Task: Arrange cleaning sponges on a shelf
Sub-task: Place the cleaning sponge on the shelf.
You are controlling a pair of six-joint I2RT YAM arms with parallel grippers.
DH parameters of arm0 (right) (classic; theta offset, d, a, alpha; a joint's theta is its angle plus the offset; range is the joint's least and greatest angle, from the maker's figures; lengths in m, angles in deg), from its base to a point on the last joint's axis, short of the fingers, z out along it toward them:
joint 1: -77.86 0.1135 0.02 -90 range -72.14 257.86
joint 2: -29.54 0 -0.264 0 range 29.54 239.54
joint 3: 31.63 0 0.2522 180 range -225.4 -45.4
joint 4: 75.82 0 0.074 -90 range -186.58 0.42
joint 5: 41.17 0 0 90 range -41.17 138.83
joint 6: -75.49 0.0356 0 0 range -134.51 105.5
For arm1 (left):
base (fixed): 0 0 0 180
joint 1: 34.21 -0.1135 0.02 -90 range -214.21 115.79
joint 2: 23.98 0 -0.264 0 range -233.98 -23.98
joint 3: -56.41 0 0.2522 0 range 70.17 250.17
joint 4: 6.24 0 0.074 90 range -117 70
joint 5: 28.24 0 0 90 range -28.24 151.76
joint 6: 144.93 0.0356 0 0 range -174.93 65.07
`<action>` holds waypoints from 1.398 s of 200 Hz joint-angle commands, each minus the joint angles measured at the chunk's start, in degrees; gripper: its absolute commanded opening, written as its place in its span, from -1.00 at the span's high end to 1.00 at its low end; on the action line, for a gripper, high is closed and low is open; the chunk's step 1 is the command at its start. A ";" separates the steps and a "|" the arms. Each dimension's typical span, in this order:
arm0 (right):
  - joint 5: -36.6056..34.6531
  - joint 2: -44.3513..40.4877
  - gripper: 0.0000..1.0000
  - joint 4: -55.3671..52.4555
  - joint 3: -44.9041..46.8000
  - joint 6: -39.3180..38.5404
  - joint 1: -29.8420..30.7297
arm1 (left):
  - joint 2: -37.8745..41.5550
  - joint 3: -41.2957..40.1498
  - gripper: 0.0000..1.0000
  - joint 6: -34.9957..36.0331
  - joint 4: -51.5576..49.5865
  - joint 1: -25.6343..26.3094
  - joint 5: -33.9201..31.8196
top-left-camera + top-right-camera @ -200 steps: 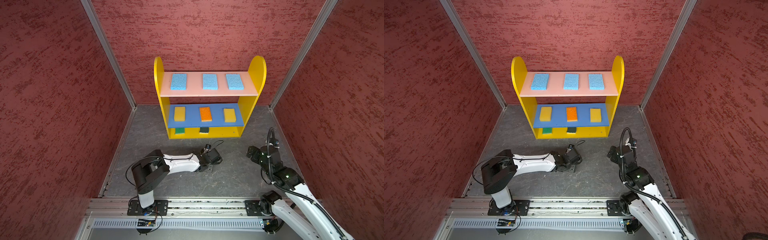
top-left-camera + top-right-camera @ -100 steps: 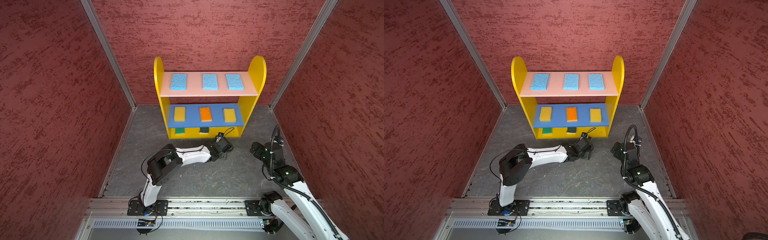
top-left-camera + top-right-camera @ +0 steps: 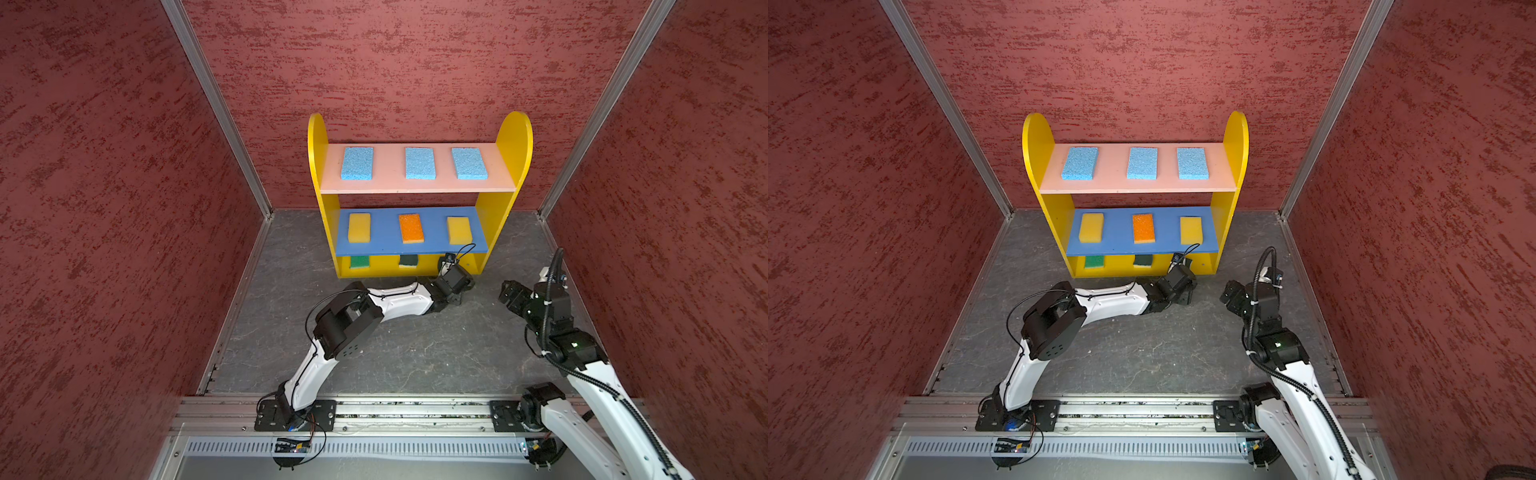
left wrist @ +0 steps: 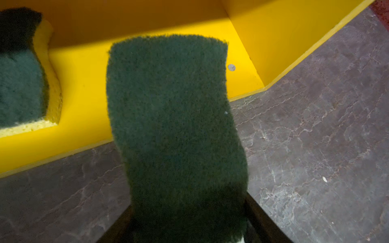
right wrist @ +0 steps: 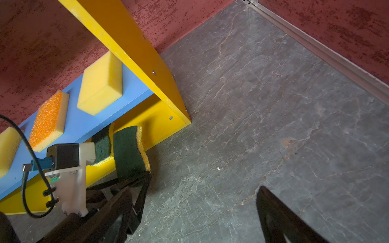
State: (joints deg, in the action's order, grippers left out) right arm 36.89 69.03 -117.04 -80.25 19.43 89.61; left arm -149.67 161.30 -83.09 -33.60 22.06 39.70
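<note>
The left arm has swung forward from the middle of the surface (image 3: 415, 340) to the shelf (image 3: 513, 137), at the end nearer the right arm. The left gripper (image 5: 134, 179), clamped on the last dark green sponge (image 4: 172, 117), now holds it tilted over the front edge of the yellow base (image 4: 84, 84), beside the other dark green sponge (image 4: 19, 84). The free spot looks reached; lowering and letting go likely remain. The right gripper (image 3: 510, 293) hangs nearby, jaws apart, empty.
</note>
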 commanded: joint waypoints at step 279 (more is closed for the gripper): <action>9.27 -3.63 -0.78 9.15 6.37 1.21 -0.50 | -14.34 13.17 -0.40 -2.02 13.42 -0.89 -9.50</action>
State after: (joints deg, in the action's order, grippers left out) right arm 44.73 65.86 -110.27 -74.45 20.17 89.33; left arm -162.39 172.62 -83.61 -19.03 22.28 30.52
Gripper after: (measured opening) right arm 0.893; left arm 0.692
